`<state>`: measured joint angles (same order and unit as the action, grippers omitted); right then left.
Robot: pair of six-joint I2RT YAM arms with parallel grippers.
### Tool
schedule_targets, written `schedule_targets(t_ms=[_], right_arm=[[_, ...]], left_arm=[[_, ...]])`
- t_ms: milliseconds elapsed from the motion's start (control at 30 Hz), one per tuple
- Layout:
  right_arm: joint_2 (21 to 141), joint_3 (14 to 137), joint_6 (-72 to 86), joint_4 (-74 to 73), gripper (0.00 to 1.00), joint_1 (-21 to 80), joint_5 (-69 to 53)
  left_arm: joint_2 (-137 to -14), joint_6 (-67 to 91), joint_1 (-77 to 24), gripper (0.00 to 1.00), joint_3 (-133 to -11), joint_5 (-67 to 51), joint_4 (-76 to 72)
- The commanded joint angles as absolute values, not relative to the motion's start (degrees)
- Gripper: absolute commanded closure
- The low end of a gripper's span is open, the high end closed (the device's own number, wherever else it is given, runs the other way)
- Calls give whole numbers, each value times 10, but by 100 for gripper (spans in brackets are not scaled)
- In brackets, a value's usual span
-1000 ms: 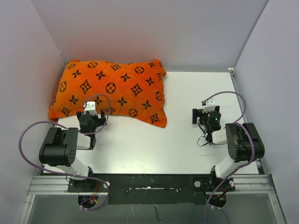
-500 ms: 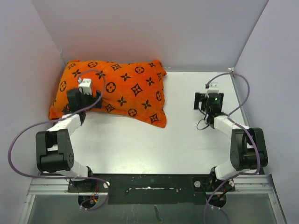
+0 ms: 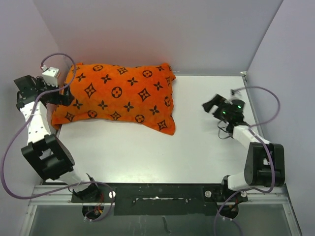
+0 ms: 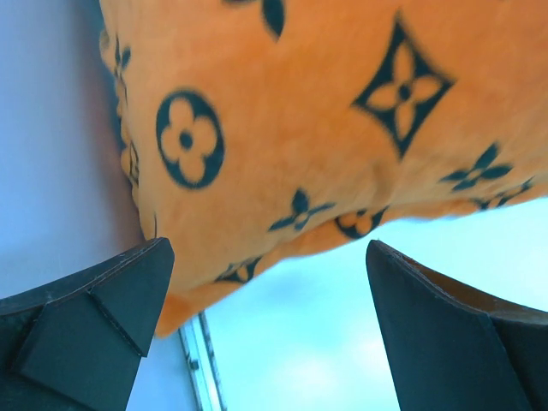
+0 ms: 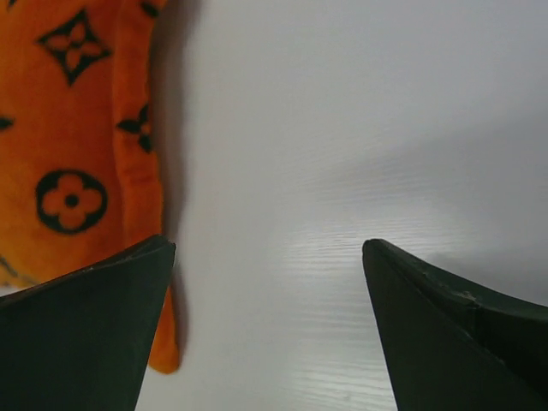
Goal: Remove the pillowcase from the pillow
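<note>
A lab test cell — plain partition walls (image 3: pixel 157 34), aluminium mounting rail (image 3: pixel 51 196).

white-and-black jointed left arm (image 3: pixel 36 124), matching right arm (image 3: pixel 246 135), blocky black motor housings, looping purple cables (image 3: pixel 60 54), green wrist lights (image 3: pixel 235 104), dark wedge-shaped gripper fingers (image 4: pixel 94 317), black base rail (image 3: pixel 162 192)

— Clearance at far left?
— Tight. Hemmed by the left wall (image 3: pixel 24 54) on one side and the pillowcase (image 3: pixel 118 96) on the other. Narrow gap only, taken up by the left gripper (image 3: pixel 66 95), jaws apart.
— Behind the pillowcase?
— Closed off by the back wall (image 3: pixel 157 34), just beside the far edge.
— Centre and right?
— Open over bare table (image 3: pixel 162 147) from the pillowcase's right edge across to the right gripper (image 3: pixel 212 104), jaws apart, well clear of the fabric. Bounded beyond by the right wall (image 3: pixel 290 73). Open also along the whole near side of the pillowcase.
</note>
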<state>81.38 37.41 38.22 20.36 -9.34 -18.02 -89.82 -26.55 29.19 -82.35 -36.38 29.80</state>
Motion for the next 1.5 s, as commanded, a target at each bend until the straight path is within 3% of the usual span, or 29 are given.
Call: schedule_targets(t_ms=[0, 167, 367, 667, 733, 800, 1000, 1167, 1200, 1400, 1433, 1467], right_arm=[[798, 496, 190, 96, 2, 111, -90], [873, 519, 219, 135, 2, 165, -148], [963, 592, 129, 50, 2, 307, -36], [1040, 643, 112, 38, 1, 374, 5], [1054, 652, 121, 28, 11, 379, 17], [1060, 656, 137, 20, 27, 379, 30], [1025, 637, 161, 0, 76, 361, 90], [952, 582, 206, -14, 100, 290, 95], [934, 563, 214, -17, 100, 275, 99], [820, 486, 268, -58, 100, 142, 109], [803, 478, 273, -68, 100, 116, 112], [790, 474, 277, -81, 100, 100, 118]], left_arm=[[-971, -417, 321, 2, -891, -370, 478], [-1036, -501, 322, 2, -939, -298, 531], [-1102, -520, 321, 2, -966, -277, 538], [-1091, -514, 279, 3, -869, -290, 439], [-1090, -509, 261, 12, -855, -295, 436], [-1087, -507, 241, 26, -846, -295, 441], [-1050, -483, 200, 75, -795, -307, 414], [-1004, -478, 161, 95, -756, -311, 412], [-995, -477, 153, 99, -749, -313, 411], [-950, -475, 124, 100, -737, -350, 458], [-944, -475, 123, 89, -741, -359, 472], [-938, -479, 124, 64, -748, -373, 493]])
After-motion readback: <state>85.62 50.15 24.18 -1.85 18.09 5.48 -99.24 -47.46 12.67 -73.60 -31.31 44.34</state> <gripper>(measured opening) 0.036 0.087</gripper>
